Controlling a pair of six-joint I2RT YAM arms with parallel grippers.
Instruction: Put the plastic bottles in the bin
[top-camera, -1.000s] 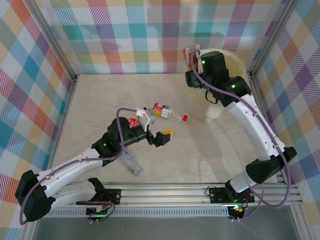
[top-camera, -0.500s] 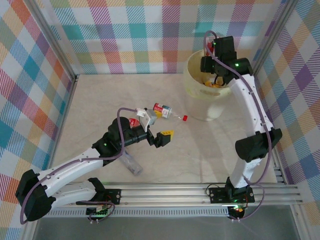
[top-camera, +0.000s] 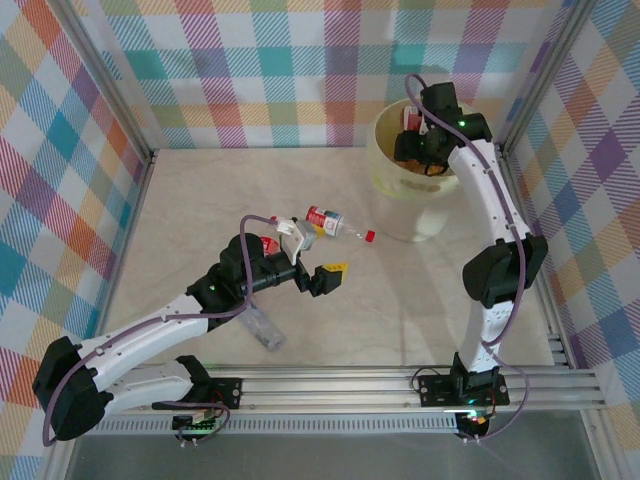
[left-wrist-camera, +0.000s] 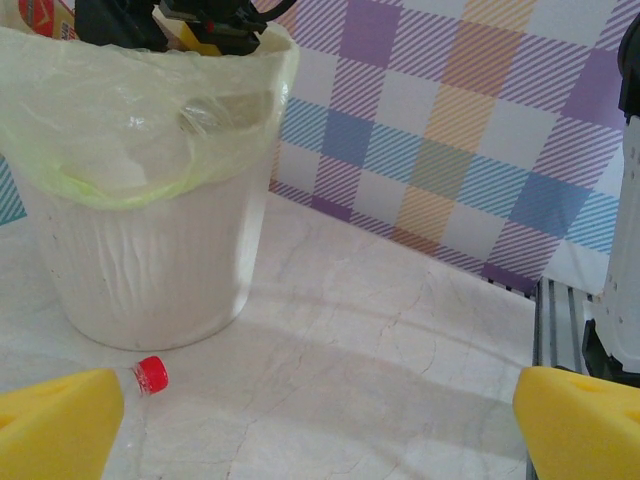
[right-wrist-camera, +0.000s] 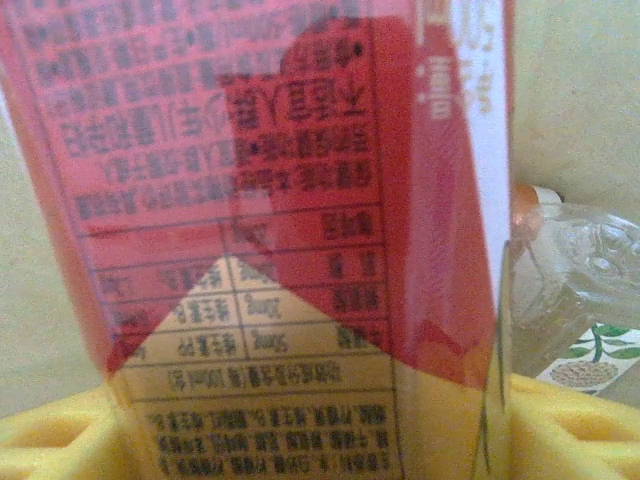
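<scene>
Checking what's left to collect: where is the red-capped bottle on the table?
In the top view the red-capped bottle lies on its side mid-table, just beyond the left gripper, cap toward the bin.

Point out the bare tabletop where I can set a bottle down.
Bare marble tabletop lies far-left, between the plaid wall and the left arm, and near-right, between the pale yellow round plastic bin and the front rail. Crowded: the centre, where small clear plastic bottles lie around the open left gripper.
</scene>
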